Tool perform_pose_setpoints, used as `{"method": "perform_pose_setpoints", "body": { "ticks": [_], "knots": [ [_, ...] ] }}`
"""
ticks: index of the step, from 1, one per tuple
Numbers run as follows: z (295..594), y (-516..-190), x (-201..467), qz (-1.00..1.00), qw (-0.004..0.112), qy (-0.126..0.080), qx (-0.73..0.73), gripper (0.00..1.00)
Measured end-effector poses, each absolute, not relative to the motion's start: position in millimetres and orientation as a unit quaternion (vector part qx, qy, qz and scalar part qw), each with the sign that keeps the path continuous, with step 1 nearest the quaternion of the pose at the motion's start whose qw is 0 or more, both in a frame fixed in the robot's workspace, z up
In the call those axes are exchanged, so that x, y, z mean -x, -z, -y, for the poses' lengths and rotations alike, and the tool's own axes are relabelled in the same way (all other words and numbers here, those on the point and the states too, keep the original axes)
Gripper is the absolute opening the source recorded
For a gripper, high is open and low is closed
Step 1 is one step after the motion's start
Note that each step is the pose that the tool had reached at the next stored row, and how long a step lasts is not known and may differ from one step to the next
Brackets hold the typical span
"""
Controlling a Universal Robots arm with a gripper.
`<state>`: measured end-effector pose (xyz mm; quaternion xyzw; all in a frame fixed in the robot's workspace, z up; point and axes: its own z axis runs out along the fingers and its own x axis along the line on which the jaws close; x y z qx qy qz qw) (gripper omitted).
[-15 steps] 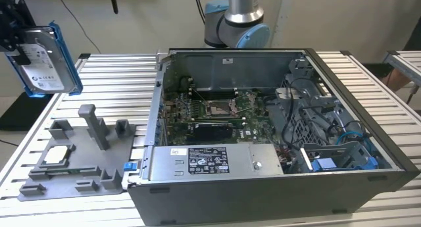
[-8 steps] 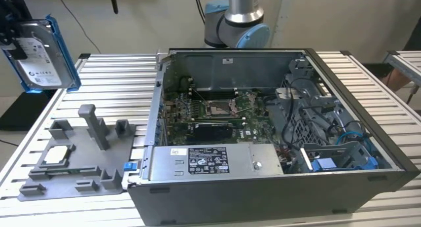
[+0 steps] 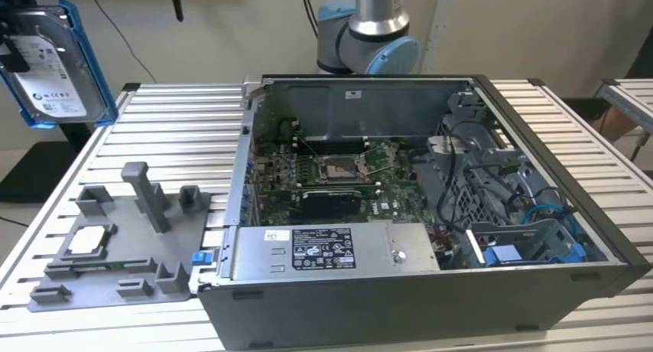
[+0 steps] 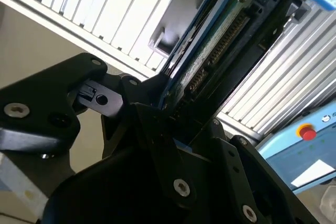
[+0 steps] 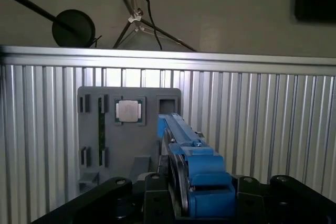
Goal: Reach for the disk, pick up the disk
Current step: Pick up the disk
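Disk (image 3: 56, 65) is off the table (image 3: 173, 130) and up in the air at the exterior view's far left, label face toward the camera, blue bracket around it, tilted a little. Gripper (image 4: 176, 114) is clamped on it: in the second wrist view the black fingers (image 4: 152, 129) press on the disk's near end with the circuit-board side and connector edge showing. In the first wrist view the blue bracket sits pinched edge-on between them. I'd call the reach done and the pick-up as good as done. To do this step well from my seat, I want the pinch on the bracket's sides and not on the bare board, squeeze firm but not crushing plastic. I also want the disk square in the jaws, because a held end with a long free end can swing or slip. I can't tell how deep the bite goes. Surface is a ribbed aluminium table. A grey parts tray (image 3: 118, 245) sits at the near left with a small square chip (image 3: 90, 239) lying in it and a blue clip (image 3: 201, 257) at its right edge. An open computer case (image 3: 408, 214) is at the right, well apart from the disk. The arm's base (image 3: 368, 38) stands at the far side behind the case. Plain wall, cables and a stand beyond.
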<state>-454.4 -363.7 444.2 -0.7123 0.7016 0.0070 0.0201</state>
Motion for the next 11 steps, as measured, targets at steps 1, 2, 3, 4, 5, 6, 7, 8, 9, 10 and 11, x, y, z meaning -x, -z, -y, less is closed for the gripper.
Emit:
{"method": "perform_pose_setpoints", "body": {
  "ticks": [1, 2, 3, 4, 5, 6, 7, 8, 9, 10, 11],
  "knots": [
    [363.7, -446.2, 454.4, -0.702, 0.02, -0.007, 0.712, 0.0],
    [363.7, -448.0, 454.4, -0.702, 0.02, -0.007, 0.712, 0.0],
    [363.7, -449.8, 454.4, -0.702, 0.02, -0.007, 0.712, 0.0],
    [363.7, -451.4, 454.4, -0.702, 0.02, -0.007, 0.712, 0.0],
    [363.7, -453.0, 454.4, -0.702, 0.02, -0.007, 0.712, 0.0],
    [363.7, -454.8, 454.3, -0.702, 0.02, -0.007, 0.712, 0.0],
    [363.7, -456.6, 454.4, -0.702, 0.02, -0.007, 0.712, 0.0],
    [363.7, -458.4, 454.4, -0.702, 0.02, -0.007, 0.712, 0.0],
    [363.7, -460.3, 454.3, -0.702, 0.02, -0.007, 0.712, 0.0],
    [363.7, -462.0, 454.4, -0.702, 0.02, -0.007, 0.712, 0.0],
    [363.7, -464.1, 454.4, -0.702, 0.02, -0.007, 0.712, 0.0]
  ]
}}
